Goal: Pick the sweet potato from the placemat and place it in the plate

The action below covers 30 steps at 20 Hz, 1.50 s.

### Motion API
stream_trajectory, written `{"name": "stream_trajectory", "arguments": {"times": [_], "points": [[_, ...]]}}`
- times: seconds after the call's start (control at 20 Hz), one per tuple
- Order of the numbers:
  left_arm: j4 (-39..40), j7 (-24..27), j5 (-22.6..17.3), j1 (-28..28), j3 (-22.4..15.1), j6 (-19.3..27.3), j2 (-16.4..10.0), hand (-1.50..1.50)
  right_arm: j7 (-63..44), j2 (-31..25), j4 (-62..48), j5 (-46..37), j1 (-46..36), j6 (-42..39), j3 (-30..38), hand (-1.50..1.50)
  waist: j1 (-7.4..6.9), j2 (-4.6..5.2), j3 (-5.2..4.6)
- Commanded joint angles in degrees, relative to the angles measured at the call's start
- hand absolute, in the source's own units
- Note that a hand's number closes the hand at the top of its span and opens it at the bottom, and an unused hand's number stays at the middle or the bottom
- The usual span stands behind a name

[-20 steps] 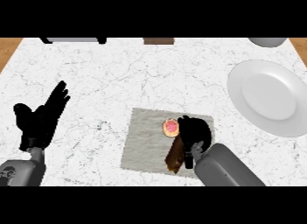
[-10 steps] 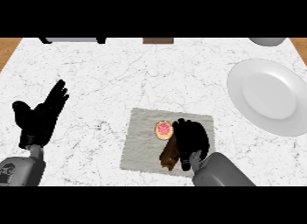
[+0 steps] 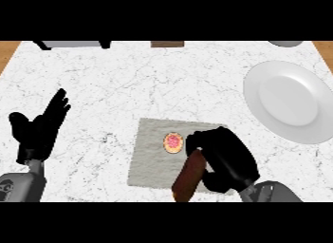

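The sweet potato (image 3: 185, 167) lies lengthwise on the grey placemat (image 3: 151, 161), a separate pink round thing beside its far end (image 3: 173, 142) and its brown body running toward the lower edge. My right hand (image 3: 225, 159) covers its right side, fingers curled over the top near the far end. The white plate (image 3: 292, 101) stands at the right of the marble counter, apart from the mat. My left hand (image 3: 41, 128) rests open at the left, fingers up.
Along the counter's far edge show a dark-legged grey object (image 3: 73, 44), a brown block (image 3: 167, 44) and a pale bowl rim (image 3: 287, 43). Wood floor flanks the counter at both upper corners.
My right hand has shifted right and nearer the camera, tilting the sweet potato, and its fingers have curled round it. The left hand has barely moved.
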State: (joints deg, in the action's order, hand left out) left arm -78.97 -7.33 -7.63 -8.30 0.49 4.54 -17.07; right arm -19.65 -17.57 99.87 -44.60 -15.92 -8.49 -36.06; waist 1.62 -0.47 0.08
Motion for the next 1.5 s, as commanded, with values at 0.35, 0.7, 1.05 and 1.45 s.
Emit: {"name": "stream_trajectory", "arguments": {"times": [0.35, 0.7, 1.05, 1.45], "points": [[-1.51, -3.3, 0.93, -1.72, -0.6, 0.22, 0.43, 0.0, 5.29, -8.32, 13.93, 1.92, 7.98, 15.75, 21.97, 1.5, -0.82, 0.34, -0.04], [0.75, -2.55, 1.01, -4.65, 1.51, -0.98, -0.12, 0.0, 13.25, -6.95, 1.25, 15.47, 6.27, 16.09, 34.42, 1.5, -1.5, 0.6, -0.05], [-4.54, -5.6, 0.7, -2.14, 1.17, -2.24, 0.59, 0.0, 22.68, -11.04, -19.44, 16.95, -2.36, 14.93, 43.45, 1.5, -2.16, 0.55, -0.05], [-2.83, -0.14, 1.55, 0.89, 1.23, -3.84, 1.26, 0.0, 36.68, -17.06, -47.4, 13.54, -11.0, 13.82, 45.35, 1.5, -3.43, 1.01, -0.01]]}}
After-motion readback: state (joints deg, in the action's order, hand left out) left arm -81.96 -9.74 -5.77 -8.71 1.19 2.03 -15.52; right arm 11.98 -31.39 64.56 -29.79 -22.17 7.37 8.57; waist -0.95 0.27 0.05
